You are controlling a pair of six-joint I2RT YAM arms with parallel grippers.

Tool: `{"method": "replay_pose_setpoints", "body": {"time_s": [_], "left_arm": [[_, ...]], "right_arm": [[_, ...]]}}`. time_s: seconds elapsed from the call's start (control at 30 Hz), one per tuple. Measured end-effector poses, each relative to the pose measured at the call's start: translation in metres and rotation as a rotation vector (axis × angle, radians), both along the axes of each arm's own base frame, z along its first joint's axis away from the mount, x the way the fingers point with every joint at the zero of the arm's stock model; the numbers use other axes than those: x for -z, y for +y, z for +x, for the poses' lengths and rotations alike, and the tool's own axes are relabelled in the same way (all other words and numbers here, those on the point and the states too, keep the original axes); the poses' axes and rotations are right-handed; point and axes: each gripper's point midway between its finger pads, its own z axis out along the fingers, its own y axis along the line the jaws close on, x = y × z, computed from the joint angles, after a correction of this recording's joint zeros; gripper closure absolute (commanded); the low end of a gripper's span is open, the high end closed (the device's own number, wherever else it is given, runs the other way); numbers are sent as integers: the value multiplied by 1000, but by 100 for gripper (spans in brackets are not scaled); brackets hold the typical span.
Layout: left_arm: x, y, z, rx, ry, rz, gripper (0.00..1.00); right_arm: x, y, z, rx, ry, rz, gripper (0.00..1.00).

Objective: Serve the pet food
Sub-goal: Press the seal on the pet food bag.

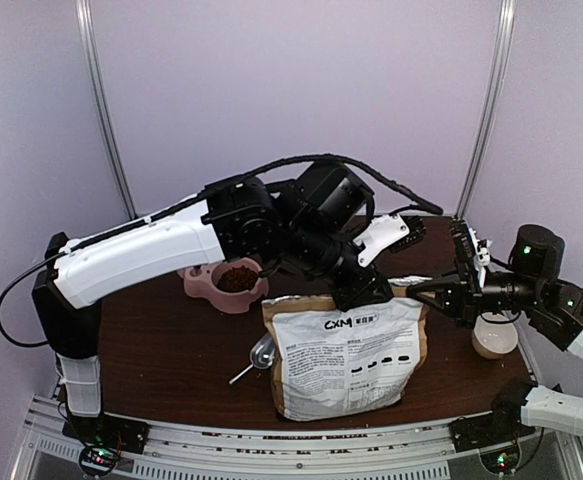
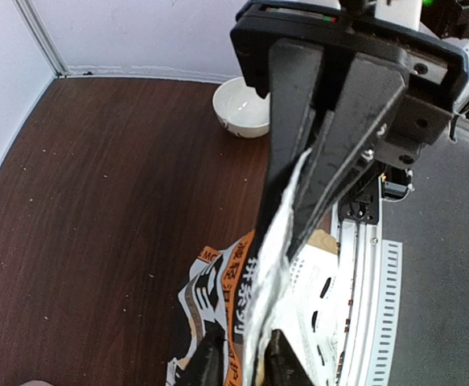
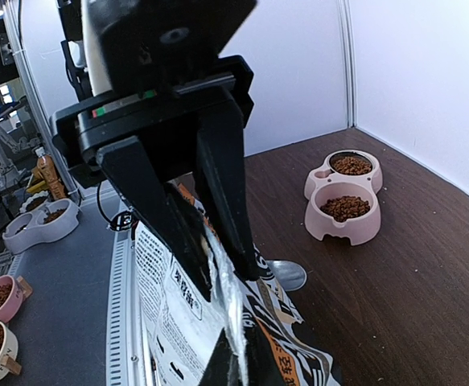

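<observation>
The white, grey and orange pet food bag (image 1: 346, 355) stands at the table's front middle, its foil top edge pinched flat. My left gripper (image 1: 366, 292) is shut on the middle part of that edge; in the left wrist view (image 2: 246, 366) the foil runs between its fingers. My right gripper (image 1: 419, 290) is shut on the right end of the same edge and also shows in its wrist view (image 3: 246, 366). The two grippers face each other closely. Reddish-brown kibble (image 3: 347, 207) fills both basins of the pink feeder (image 1: 211, 290). The bag's contents are hidden.
A shiny metal scoop (image 1: 261, 352) lies on the table just left of the bag. A white bowl (image 1: 494, 335) stands at the right, under my right arm. The table's front rail (image 1: 301, 440) runs close in front of the bag. Other feeders (image 3: 41, 221) sit off the table.
</observation>
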Motion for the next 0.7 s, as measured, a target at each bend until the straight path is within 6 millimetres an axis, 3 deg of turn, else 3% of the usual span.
{"method": "replay_pose_setpoints", "body": {"time_s": [0.17,0.4,0.53,0.6,0.7], "left_arm": [[-1,5,-3,0,-10,16,100],[-1,6,-4,1,-13,13,100],[0,6,-3,-2,-21,9,88],[2,10,-2,-13,-28,25,87],[5,17,-1,-26,-33,52,100]], "right_arm": [[0,0,1,5,0,-1,100],[0,0,1,5,0,-2,100],[0,-1,0,10,1,-5,100],[1,-2,1,17,3,-9,100],[1,-3,1,24,4,-12,100]]}}
